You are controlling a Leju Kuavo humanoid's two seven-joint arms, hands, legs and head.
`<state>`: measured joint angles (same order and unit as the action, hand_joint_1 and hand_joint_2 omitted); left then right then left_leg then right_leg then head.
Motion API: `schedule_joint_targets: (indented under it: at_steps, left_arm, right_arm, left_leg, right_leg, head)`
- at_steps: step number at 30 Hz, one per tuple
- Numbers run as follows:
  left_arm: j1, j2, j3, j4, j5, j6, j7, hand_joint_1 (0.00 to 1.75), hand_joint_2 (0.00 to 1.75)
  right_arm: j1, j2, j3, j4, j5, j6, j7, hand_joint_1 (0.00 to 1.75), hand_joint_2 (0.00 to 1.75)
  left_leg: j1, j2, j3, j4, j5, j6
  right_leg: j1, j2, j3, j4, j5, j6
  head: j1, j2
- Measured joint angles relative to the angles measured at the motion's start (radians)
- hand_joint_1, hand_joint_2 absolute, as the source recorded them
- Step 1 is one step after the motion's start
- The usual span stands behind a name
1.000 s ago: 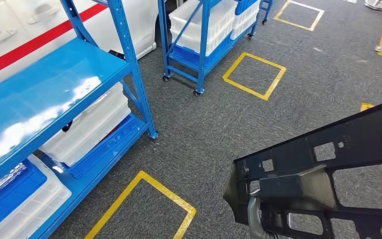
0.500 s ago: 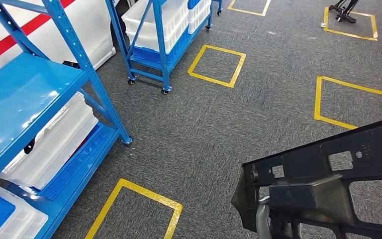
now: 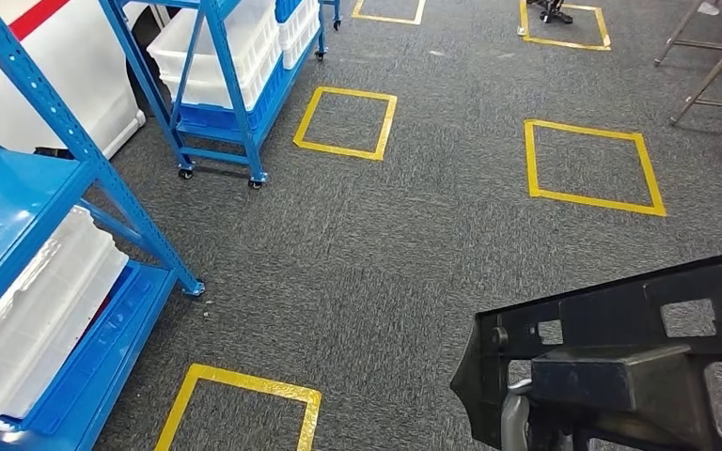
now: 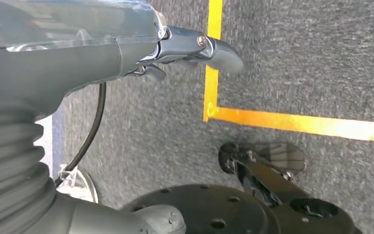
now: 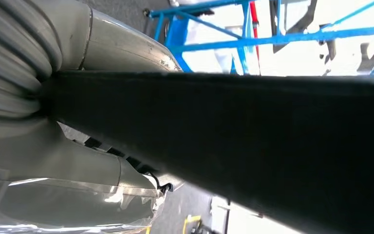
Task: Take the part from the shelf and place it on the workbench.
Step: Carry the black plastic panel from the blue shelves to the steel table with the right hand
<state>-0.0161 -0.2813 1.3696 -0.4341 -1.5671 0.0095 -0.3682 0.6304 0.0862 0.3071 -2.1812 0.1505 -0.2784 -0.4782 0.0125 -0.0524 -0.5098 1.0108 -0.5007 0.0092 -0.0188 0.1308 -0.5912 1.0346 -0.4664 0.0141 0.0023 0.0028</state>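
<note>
Right hand [image 5: 83, 141] clamped on the part [image 3: 639, 366], which lies across it; fingers mostly hidden behind the black frame. Part's long axis runs crosswise in front of the body, rising toward the robot's right, its near end low at centre. Left hand [image 4: 126, 53] hangs over the carpet holding nothing, fingers loosely apart. Shelf [image 3: 28, 216] stands off to the left, well apart. Open carpet [image 3: 414, 235] with yellow squares [image 3: 588, 197] ahead; workbench not identified yet.
</note>
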Motion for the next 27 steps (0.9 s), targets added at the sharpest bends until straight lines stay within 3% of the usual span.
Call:
schedule_joint_targets:
  at_steps: [1,3,5,6,7,8,11,12,14,15,17,19,21,22,24,26,27]
  left_arm:
    - [0.001,0.0,-0.008,0.002,-0.001,0.003,-0.001,0.0,1.75]
    - [0.005,0.0,-0.022,0.008,-0.001,0.009,-0.002,0.0,1.75]
    - [0.011,0.0,-0.033,0.012,-0.001,0.015,-0.003,0.0,1.75]
    - [0.012,0.0,-0.039,0.014,-0.001,0.017,-0.003,0.0,1.75]
    - [0.013,0.001,-0.044,0.014,-0.001,0.018,-0.004,0.0,1.75]
    - [0.013,0.001,-0.049,0.015,-0.001,0.018,-0.004,0.0,1.75]
    - [0.012,0.001,-0.061,0.017,-0.001,0.02,-0.006,0.0,1.75]
    - [0.012,0.001,-0.064,0.018,-0.001,0.022,-0.006,0.0,1.75]
    - [0.009,0.002,-0.07,0.019,0.0,0.026,-0.008,0.0,1.75]
    - [0.007,0.003,-0.072,0.019,0.0,0.027,-0.009,0.0,1.75]
    - [0.004,0.003,-0.074,0.021,-0.001,0.03,-0.011,0.0,1.75]
    - [0.008,0.003,-0.074,0.023,-0.001,0.03,-0.012,0.0,1.75]
    - [0.013,0.003,-0.074,0.023,-0.001,0.03,-0.011,0.0,1.75]
    - [0.014,0.003,-0.074,0.023,-0.001,0.031,-0.01,0.0,1.75]
    - [0.014,0.003,-0.073,0.023,-0.001,0.032,-0.009,0.0,1.75]
    - [0.014,0.003,-0.073,0.023,-0.001,0.032,-0.009,0.0,1.75]
    - [0.014,0.003,-0.072,0.023,-0.001,0.032,-0.008,0.0,1.75]
  right_arm:
    - [0.008,0.015,-0.007,-0.008,0.007,0.008,0.0,1.75,1.75]
    - [0.016,0.039,-0.023,-0.022,0.016,0.022,-0.001,1.75,1.75]
    - [0.024,0.056,-0.038,-0.03,0.02,0.035,-0.004,1.75,1.75]
    - [0.03,0.064,-0.047,-0.032,0.02,0.041,-0.006,1.75,1.75]
    - [0.036,0.072,-0.055,-0.034,0.02,0.046,-0.007,1.75,1.75]
    - [0.041,0.08,-0.062,-0.037,0.02,0.05,-0.008,1.75,1.75]
    - [0.048,0.099,-0.079,-0.048,0.02,0.064,-0.012,1.75,1.75]
    - [0.051,0.106,-0.084,-0.051,0.02,0.07,-0.014,1.75,1.75]
    - [0.058,0.121,-0.097,-0.056,0.019,0.091,-0.017,1.75,1.75]
    - [0.062,0.128,-0.103,-0.058,0.019,0.105,-0.018,1.75,1.75]
    - [0.065,0.146,-0.116,-0.061,0.019,0.138,-0.023,1.75,1.75]
    - [0.064,0.165,-0.13,-0.062,0.019,0.171,-0.027,1.75,1.75]
    - [0.064,0.181,-0.142,-0.062,0.019,0.197,-0.028,1.75,1.75]
    - [0.064,0.187,-0.147,-0.062,0.019,0.207,-0.028,1.75,1.75]
    - [0.061,0.196,-0.154,-0.062,0.019,0.221,-0.027,1.75,1.75]
    - [0.056,0.203,-0.159,-0.062,0.019,0.23,-0.027,1.75,1.75]
    - [0.054,0.205,-0.16,-0.062,0.018,0.233,-0.027,1.75,1.75]
  left_leg:
    - [0.001,0.014,0.001,-0.006,0.006,0.008]
    - [-0.001,0.048,0.0,-0.014,0.013,0.019]
    - [-0.004,0.082,-0.006,-0.014,0.014,0.021]
    - [-0.005,0.099,-0.008,-0.014,0.013,0.021]
    - [-0.006,0.114,-0.009,-0.014,0.012,0.02]
    - [-0.006,0.128,-0.009,-0.014,0.011,0.018]
    - [-0.011,0.161,-0.001,-0.01,0.003,0.005]
    - [-0.013,0.17,0.002,-0.008,0.001,-0.001]
    - [-0.014,0.187,0.01,-0.008,-0.003,-0.012]
    - [-0.013,0.181,0.013,-0.004,-0.009,-0.017]
    - [-0.009,0.13,-0.005,0.047,-0.048,-0.027]
    - [-0.007,0.073,-0.06,0.173,-0.117,-0.03]
    - [-0.007,0.059,-0.112,0.282,-0.152,-0.03]
    - [-0.007,0.057,-0.117,0.289,-0.141,-0.028]
    - [-0.005,0.041,-0.078,0.189,-0.068,-0.025]
    - [-0.001,-0.014,-0.027,0.062,-0.014,-0.021]
    - [0.0,-0.034,-0.014,0.027,-0.006,-0.019]
  right_leg:
    - [0.001,-0.023,-0.012,0.02,-0.014,0.002]
    - [0.004,-0.089,-0.062,0.12,-0.076,0.004]
    - [0.004,-0.117,-0.117,0.24,-0.133,0.009]
    - [0.003,-0.122,-0.126,0.264,-0.136,0.01]
    - [0.003,-0.127,-0.115,0.252,-0.122,0.011]
    - [0.003,-0.137,-0.083,0.202,-0.096,0.011]
    - [0.009,-0.195,0.03,0.014,-0.035,0.0]
    - [0.011,-0.201,0.043,-0.01,-0.033,-0.005]
    - [0.014,-0.181,0.04,-0.014,-0.032,-0.017]
    - [0.012,-0.17,0.04,-0.016,-0.03,-0.022]
    - [0.007,-0.15,0.04,-0.021,-0.025,-0.034]
    - [0.008,-0.128,0.038,-0.021,-0.022,-0.043]
    - [0.011,-0.099,0.035,-0.017,-0.021,-0.046]
    - [0.012,-0.083,0.034,-0.015,-0.022,-0.046]
    - [0.012,-0.052,0.034,-0.009,-0.023,-0.045]
    - [0.013,-0.024,0.031,-0.003,-0.023,-0.039]
    - [0.012,-0.011,0.027,-0.001,-0.022,-0.034]
  head:
    - [0.002,0.0]
    - [0.006,0.0]
    - [0.008,0.0]
    - [0.008,0.0]
    - [0.008,0.0]
    - [0.008,0.0]
    - [0.007,0.0]
    - [0.006,0.0]
    - [0.003,0.0]
    - [0.003,0.0]
    - [0.001,0.0]
    - [-0.001,0.0]
    - [-0.001,0.0]
    - [-0.001,0.0]
    - [-0.001,0.0]
    - [-0.001,0.0]
    - [-0.001,0.0]
